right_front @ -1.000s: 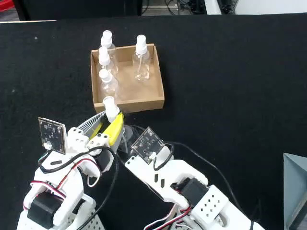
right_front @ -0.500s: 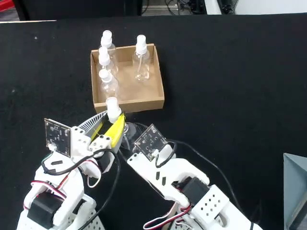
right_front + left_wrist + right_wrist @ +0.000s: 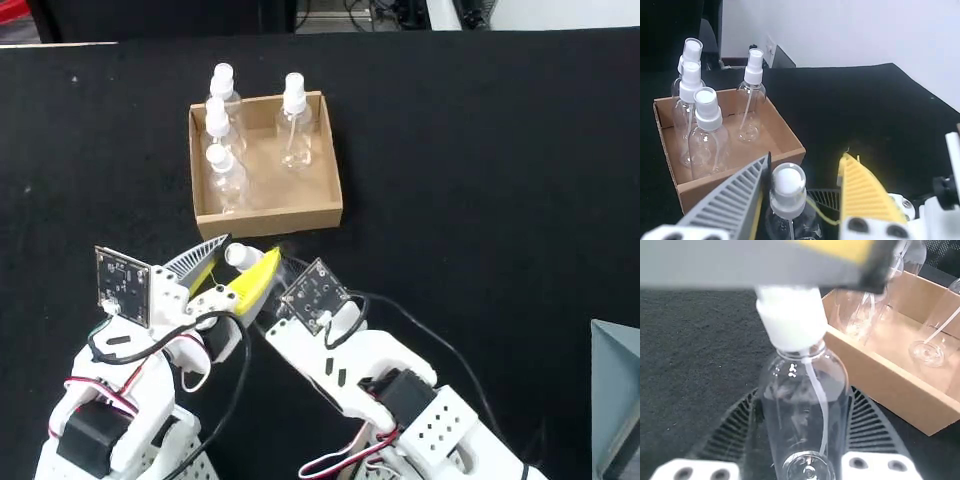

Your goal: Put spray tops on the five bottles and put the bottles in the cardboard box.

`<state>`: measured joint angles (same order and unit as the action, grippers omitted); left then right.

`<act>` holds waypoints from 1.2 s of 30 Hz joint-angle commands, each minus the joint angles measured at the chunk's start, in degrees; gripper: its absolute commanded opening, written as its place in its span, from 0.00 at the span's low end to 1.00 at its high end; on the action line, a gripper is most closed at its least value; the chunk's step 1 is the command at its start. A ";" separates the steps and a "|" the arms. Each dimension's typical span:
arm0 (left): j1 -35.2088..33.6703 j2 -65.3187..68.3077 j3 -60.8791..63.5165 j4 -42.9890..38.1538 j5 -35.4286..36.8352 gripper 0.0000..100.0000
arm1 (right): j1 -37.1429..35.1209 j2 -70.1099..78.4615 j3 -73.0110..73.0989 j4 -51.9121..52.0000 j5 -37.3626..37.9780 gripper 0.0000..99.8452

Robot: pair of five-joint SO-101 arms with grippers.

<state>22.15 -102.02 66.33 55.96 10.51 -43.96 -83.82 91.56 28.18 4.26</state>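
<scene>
Just off the cardboard box (image 3: pixel 270 218), bottle (image 3: pixel 800 385) tight in right gripper (image 3: pixel 802 415), left gripper (image 3: pixel 805 167) agape around its top (image 3: pixel 787 185).

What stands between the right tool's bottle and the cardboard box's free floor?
Only the near wall of the cardboard box, which the bottle must clear. The left tool sits open around its cap. The four bottles inside stand along one side and at the back, leaving bare floor.
</scene>
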 commanded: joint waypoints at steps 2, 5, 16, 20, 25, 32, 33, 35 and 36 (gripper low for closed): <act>-4.70 -0.44 -2.68 0.53 1.14 0.21 | 1.85 -1.27 -1.10 -1.76 -0.44 0.15; -6.90 -0.44 -3.74 0.53 3.43 0.21 | 1.85 -1.27 -1.10 -1.76 -0.44 0.15; -9.98 -0.44 -5.67 1.41 4.13 0.21 | 1.85 -1.27 0.04 -1.76 -0.44 0.15; -13.05 -0.44 -6.11 1.41 6.68 0.21 | 2.11 -1.27 0.22 -1.76 -0.44 0.15; -14.90 -0.44 -6.11 1.32 6.95 0.21 | 2.20 -1.27 0.31 -1.41 -0.44 0.15; -14.90 -0.44 -5.93 0.79 6.24 0.21 | 2.20 -1.27 1.45 -1.49 -0.44 0.15; -14.90 -0.44 -5.85 0.79 5.45 0.21 | 2.20 -1.27 1.45 -1.41 -0.44 0.15; -14.90 -0.44 -5.85 0.79 4.66 0.20 | 2.29 -1.27 1.45 -1.32 -0.44 0.15; -14.90 -0.44 -5.85 0.79 4.84 0.20 | 2.29 -1.27 1.45 -1.32 -0.44 0.15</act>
<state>7.91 -102.11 63.69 57.19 16.22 -43.52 -83.82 93.58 28.18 4.26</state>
